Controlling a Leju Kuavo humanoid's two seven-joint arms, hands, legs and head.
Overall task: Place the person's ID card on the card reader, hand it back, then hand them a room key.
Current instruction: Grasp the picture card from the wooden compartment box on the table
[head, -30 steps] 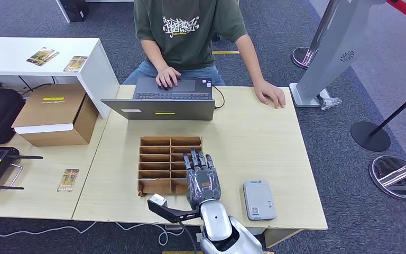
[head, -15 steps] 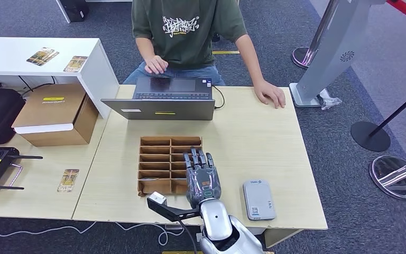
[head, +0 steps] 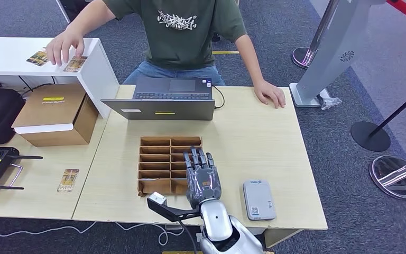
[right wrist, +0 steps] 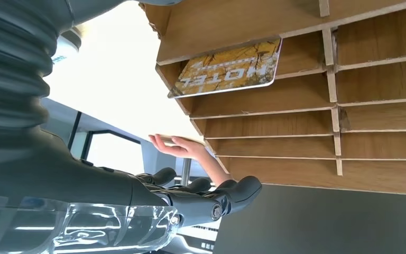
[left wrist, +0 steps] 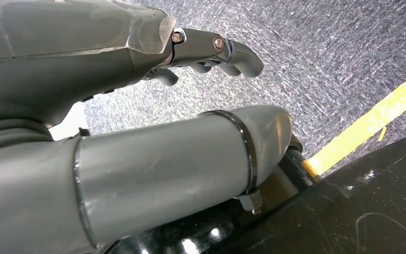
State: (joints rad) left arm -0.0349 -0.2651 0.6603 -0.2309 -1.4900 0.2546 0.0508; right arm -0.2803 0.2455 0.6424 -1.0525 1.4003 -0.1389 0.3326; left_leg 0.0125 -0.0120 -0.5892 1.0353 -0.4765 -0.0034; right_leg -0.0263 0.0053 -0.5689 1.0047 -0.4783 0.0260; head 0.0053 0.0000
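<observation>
Hovers over card rack (head: 164, 159), right hand (head: 202, 179) spread, empty; card reader (head: 258, 199) bare; apparently nothing done yet.

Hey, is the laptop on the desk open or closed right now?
Open: the laptop shows its keyboard, with the lid tilted back.

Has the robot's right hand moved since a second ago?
No. The right hand lies over the wooden organizer's near right corner, same offset from the card reader.
</observation>
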